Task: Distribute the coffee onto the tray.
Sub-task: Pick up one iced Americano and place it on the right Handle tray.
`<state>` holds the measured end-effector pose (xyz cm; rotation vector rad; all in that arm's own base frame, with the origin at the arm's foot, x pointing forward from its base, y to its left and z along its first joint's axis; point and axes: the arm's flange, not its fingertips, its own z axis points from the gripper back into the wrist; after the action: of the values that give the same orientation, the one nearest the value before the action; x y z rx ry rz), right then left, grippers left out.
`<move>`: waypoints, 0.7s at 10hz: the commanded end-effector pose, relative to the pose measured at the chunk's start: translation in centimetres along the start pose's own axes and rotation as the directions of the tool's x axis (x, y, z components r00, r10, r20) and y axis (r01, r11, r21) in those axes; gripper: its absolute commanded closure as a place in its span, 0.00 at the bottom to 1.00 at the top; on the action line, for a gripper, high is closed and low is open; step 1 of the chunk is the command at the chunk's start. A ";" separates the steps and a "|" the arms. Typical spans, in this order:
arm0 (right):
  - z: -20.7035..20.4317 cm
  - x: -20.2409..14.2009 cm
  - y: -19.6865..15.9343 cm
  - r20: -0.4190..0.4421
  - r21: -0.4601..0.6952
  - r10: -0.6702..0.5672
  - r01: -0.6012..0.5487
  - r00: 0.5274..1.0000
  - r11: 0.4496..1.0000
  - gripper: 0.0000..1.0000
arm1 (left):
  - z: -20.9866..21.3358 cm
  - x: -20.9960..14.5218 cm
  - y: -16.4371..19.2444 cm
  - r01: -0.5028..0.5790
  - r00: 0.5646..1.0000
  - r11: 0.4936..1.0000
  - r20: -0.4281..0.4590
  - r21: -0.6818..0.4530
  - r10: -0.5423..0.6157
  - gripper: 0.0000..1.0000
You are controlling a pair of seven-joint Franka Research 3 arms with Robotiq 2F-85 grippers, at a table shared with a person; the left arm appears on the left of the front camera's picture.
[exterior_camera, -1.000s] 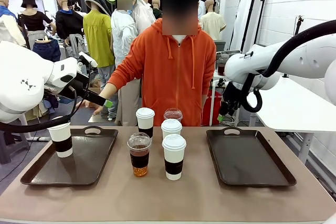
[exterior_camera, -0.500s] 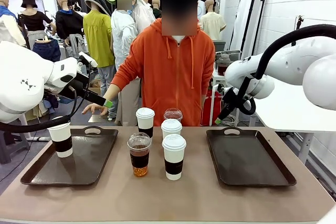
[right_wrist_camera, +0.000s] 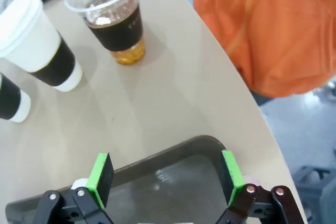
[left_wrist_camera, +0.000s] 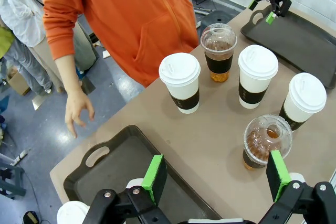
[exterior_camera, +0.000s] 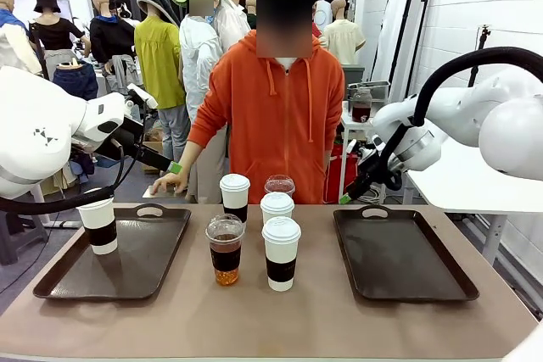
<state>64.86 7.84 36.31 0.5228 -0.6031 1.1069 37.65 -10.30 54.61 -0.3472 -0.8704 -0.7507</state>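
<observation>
Our left arm reaches in from the left, and our left gripper slants down toward the right at the far left, jaws spread wide, green pads well apart. Our right arm bends in from the right. Our right gripper points down and leftward at the far right, jaws equally wide.

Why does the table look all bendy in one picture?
Right wrist view: the wide-angle lens curves the table edge, and light glares off the tray; front view: the table edge runs straight, and the coffee cups cast soft shadows.
</observation>
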 end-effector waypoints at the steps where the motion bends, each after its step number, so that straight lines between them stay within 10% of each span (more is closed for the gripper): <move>1: -0.7 -1.5 -1.3 0.100 0.101 0.046 -0.056 0.994 0.993 0.00 | 0.0 -0.1 0.1 -0.004 1.000 1.000 0.000 -0.006 0.004 0.00; 7: -1.8 -3.3 -2.9 0.223 0.174 0.074 -0.115 0.972 0.978 0.00 | 0.0 -0.1 0.1 -0.004 1.000 1.000 0.000 -0.006 0.004 0.00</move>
<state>66.44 6.11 32.41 0.7630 -0.6884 1.2289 37.65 -10.30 54.60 -0.3472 -0.8703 -0.7506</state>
